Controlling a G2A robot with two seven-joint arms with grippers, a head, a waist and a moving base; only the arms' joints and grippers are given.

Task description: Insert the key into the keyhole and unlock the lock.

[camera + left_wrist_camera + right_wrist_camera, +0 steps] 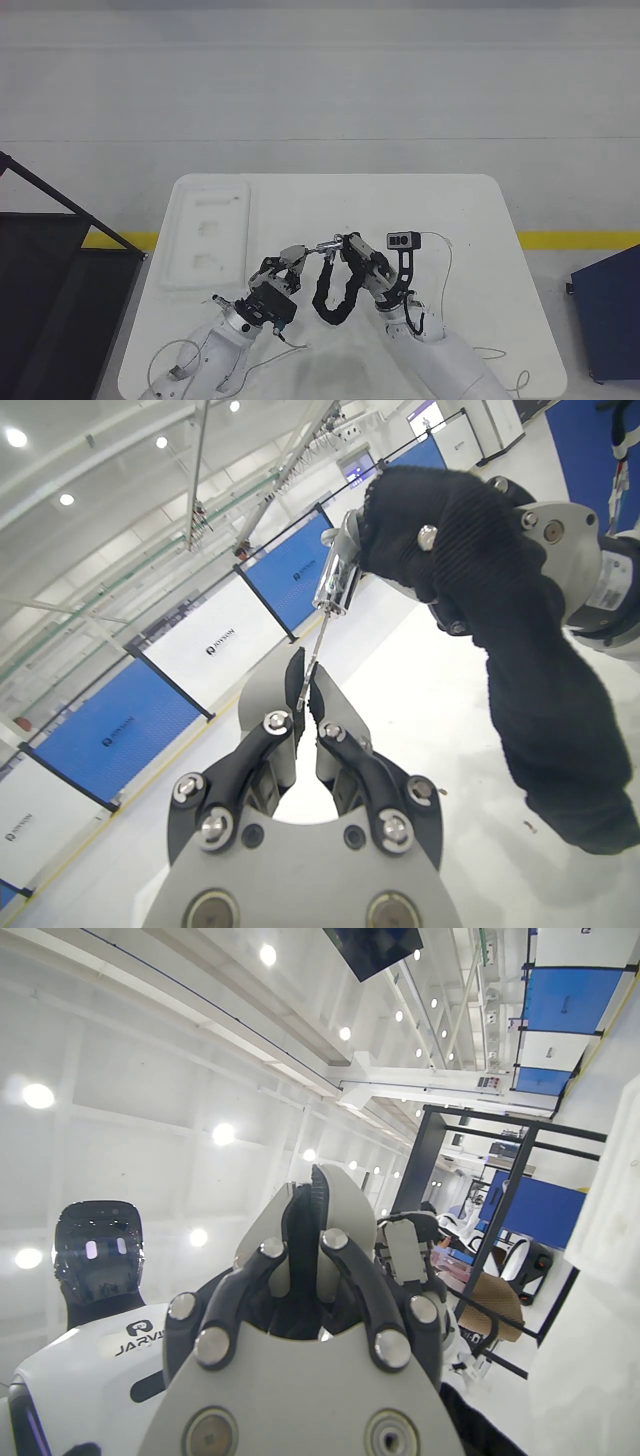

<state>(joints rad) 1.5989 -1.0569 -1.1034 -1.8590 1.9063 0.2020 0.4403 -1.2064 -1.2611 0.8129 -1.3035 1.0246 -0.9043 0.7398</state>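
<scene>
**Key seated at the keyhole, turn yet to come**

The fingers (pixel 295 672) of the left gripper (pixel 309 670) are pinched shut on the bow end of the key (pixel 320 639). Its thin blade runs straight out from the pads to the underside of the lock (pixel 336 575). The blade tip meets the keyhole (pixel 327 609) and looks at least partly in, though how deep it sits cannot be read.

The silver lock body, its chain looped in a black cloth sleeve, juts out of the right gripper (pixel 312 1185). Its fingers are pressed together, and they appear to be clamping the lock's upper end. The shackle is buried under the sleeve, so whether it has sprung cannot be told.

From above, both grippers meet nose to nose over the middle of the tabletop (pixel 450 220), with key and lock held up between them, off the surface. A white tray (pixel 210 235) lies off to the left arm's side, well apart.

As a judgement, pick-up, alignment and probably insertion are done. What seems left is pushing the key fully home, turning it while the lock is held firm, and seeing the shackle release.
</scene>
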